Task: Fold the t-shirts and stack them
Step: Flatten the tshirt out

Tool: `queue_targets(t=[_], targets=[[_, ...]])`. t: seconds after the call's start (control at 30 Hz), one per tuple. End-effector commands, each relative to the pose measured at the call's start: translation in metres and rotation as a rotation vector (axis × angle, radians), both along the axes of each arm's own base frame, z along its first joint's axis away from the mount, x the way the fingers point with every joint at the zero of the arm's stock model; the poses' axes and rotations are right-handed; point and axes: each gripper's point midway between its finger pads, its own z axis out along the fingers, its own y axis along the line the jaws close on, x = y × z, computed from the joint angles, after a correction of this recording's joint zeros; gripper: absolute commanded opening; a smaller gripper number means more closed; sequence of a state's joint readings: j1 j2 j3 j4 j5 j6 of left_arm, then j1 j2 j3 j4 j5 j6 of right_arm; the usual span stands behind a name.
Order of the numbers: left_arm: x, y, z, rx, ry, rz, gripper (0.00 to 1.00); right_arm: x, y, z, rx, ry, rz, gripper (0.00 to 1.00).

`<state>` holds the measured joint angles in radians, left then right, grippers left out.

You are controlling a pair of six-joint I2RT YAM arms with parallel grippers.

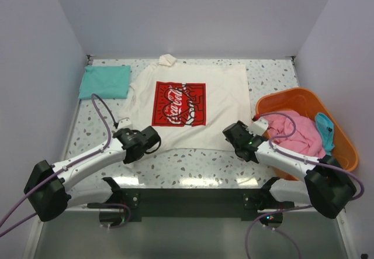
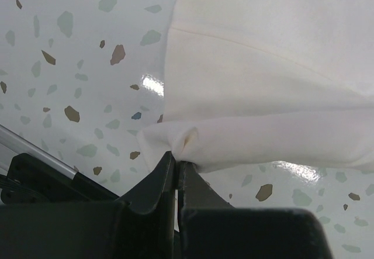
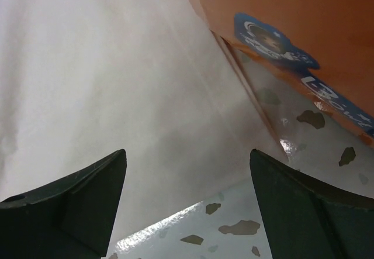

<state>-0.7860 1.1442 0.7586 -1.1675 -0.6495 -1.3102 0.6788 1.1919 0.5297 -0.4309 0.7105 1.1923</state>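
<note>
Two grippers are sitting at the near side edge of the cream tee point(image 1: 187, 104), which is lying spread flat mid-desk, red print up, neck end toward the left. Your L gripper point(image 2: 177, 161) is pinching the tee's near-left sleeve. Its fingers are pressing together w/ a small bunch of cloth between them, and the sleeve is puckering into a fold over the speckled desk point(image 2: 70, 48). Your R gripper point(image 3: 187, 154) is hovering at the near-right hem corner, fingers spread wide and gripping nothing. Cream cloth is showing between them, but you can't tell from the wrist cam whether the tips are touching it. A teal tee point(image 1: 105, 81) is lying folded at the far-left corner, just beside the cream tee's neck end. The orange basket point(image 1: 345, 148) is sitting at the right edge, just beside the cream tee's right side. A pink tee point(image 1: 295, 136) is lying heaped inside it, w/ a blue one point(image 1: 325, 131) on its right. A blue sticker point(image 3: 269, 40) is showing on the basket wall near the R gripper.
</note>
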Motion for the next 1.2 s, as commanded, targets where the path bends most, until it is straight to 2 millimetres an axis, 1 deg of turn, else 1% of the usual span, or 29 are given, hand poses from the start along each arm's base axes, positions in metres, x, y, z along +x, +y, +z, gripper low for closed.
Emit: queue_targets(t=[0.0,0.03,0.3,0.43,0.57,0.6,0.7,0.83,1.0,1.07,1.17], targets=[[0.006,-0.002,0.003,-0.015,-0.035,-0.013,0.00,-0.023,0.022,-0.024,0.047,0.141,0.070,0.89],[0.006,-0.002,0.003,-0.018,-0.036,-0.014,0.00,-0.025,0.029,-0.022,0.037,0.142,0.096,0.89],[0.007,-0.004,0.003,-0.042,-0.050,-0.025,0.00,-0.021,0.051,0.001,-0.038,0.092,0.144,0.90],[0.007,-0.005,0.004,-0.051,-0.058,-0.030,0.00,-0.025,0.046,-0.002,-0.069,0.114,0.131,0.91],[0.007,-0.005,0.005,-0.060,-0.065,-0.033,0.00,-0.032,0.034,-0.007,-0.071,0.111,0.094,0.92],[0.007,-0.005,0.005,-0.061,-0.066,-0.033,0.00,-0.035,0.029,-0.011,-0.074,0.110,0.080,0.92],[0.008,-0.006,0.005,-0.063,-0.069,-0.034,0.00,-0.036,0.021,-0.013,-0.082,0.092,0.056,0.92],[0.008,-0.006,0.004,-0.060,-0.064,-0.040,0.00,-0.030,0.018,-0.014,-0.103,0.068,0.039,0.92],[0.008,-0.007,0.004,-0.060,-0.062,-0.041,0.00,-0.021,0.022,-0.022,-0.087,0.074,0.030,0.92],[0.008,-0.007,0.004,-0.060,-0.063,-0.043,0.00,-0.020,0.024,-0.021,-0.075,0.068,0.032,0.92],[0.008,-0.007,0.004,-0.060,-0.060,-0.044,0.00,-0.019,0.020,-0.015,-0.063,0.040,0.015,0.92]])
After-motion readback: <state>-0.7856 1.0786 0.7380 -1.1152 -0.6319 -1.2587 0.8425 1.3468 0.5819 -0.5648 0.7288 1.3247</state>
